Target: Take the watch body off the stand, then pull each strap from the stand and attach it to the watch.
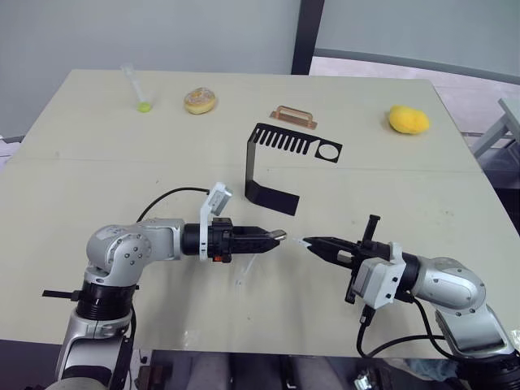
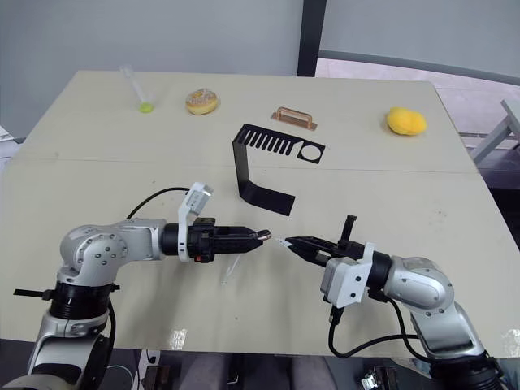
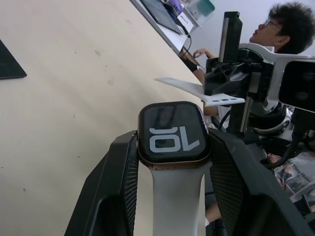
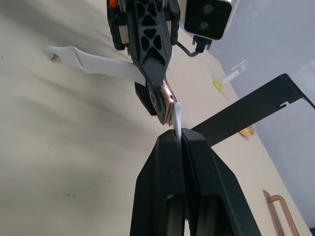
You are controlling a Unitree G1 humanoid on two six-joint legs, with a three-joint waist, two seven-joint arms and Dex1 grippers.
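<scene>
1. The two grippers meet tip to tip over the near middle of the table (image 1: pixel 73 187), above bare tabletop, with open room on every side and the near edge just behind the arms.
2. The left gripper (image 1: pixel 276 236) is clamped on the watch body (image 3: pixel 172 132); its two fingers (image 3: pixel 118 172) press the case's sides, screen up with white digits.
3. One strap (image 3: pixel 177 196) is already fixed to the watch and runs back between those fingers; in the eye views its white tail (image 1: pixel 244 272) hangs below the gripper toward the table.
4. The right gripper (image 1: pixel 310 242) is closed on the second strap (image 4: pixel 176 115), of which a short white tip sticks out from the pinched fingertips.
5. That tip is at the free end of the watch, touching or just off it; the views are too tight to say which.
6. Count: one watch, two straps, both off the stand.
7. Farther back, the stand (image 1: pixel 272 166) sits mid-table with nothing on it, foot toward the grippers, slotted arm pointing right, well apart from both arms.
8. Just behind it lies one copper handle (image 1: pixel 292 116).
9. Along the far edge: one tube with a green end (image 1: pixel 138 89) at left, one doughnut (image 1: pixel 199 101) beside it, one yellow lump (image 1: pixel 408 119) at right, all near the rim.
10. A person (image 3: pixel 280 24) sits beyond the table in the left wrist view.
</scene>
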